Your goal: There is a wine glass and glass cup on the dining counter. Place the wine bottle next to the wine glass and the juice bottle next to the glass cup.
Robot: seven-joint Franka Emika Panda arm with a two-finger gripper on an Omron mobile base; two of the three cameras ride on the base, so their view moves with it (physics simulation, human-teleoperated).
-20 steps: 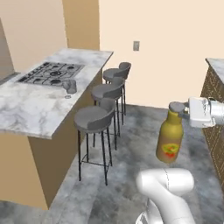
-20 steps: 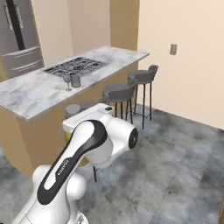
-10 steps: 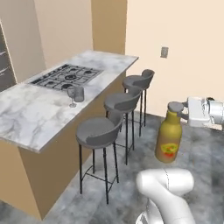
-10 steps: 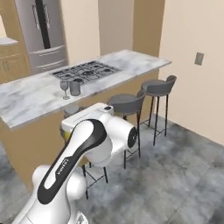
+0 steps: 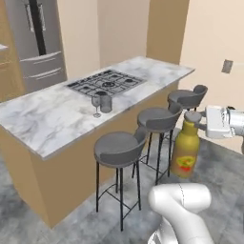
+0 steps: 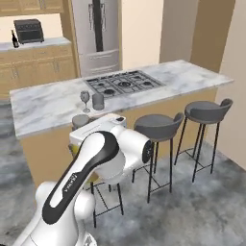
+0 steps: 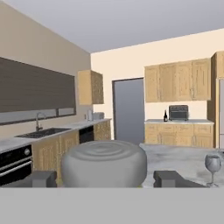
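Note:
My gripper (image 5: 202, 121) is shut on the grey cap of the juice bottle (image 5: 185, 152), which hangs upright above the floor, right of the stools. In the hand view the cap (image 7: 104, 162) sits between my dark fingertips (image 7: 41, 178). The wine glass (image 5: 96, 103) and the glass cup (image 5: 106, 103) stand side by side on the dining counter (image 5: 52, 125), just in front of the black cooktop (image 5: 106, 83). From the right base view I see the wine glass (image 6: 85, 99) left of the glass cup (image 6: 98, 101). The wine bottle (image 6: 15, 39) stands on a far wooden-cabinet counter, also the wine bottle (image 7: 165, 116).
Three grey bar stools (image 5: 118, 148) line the near side of the island, between the bottle and the counter. A steel fridge (image 6: 98, 33) stands behind the island. A dark toaster oven (image 6: 29, 30) sits beside the wine bottle. My own arm (image 6: 101, 158) blocks the lower left of the right base view.
The whole scene has swung right and come closer in both base views, so the base has moved. The juice bottle stays held in my gripper at the same place relative to me.

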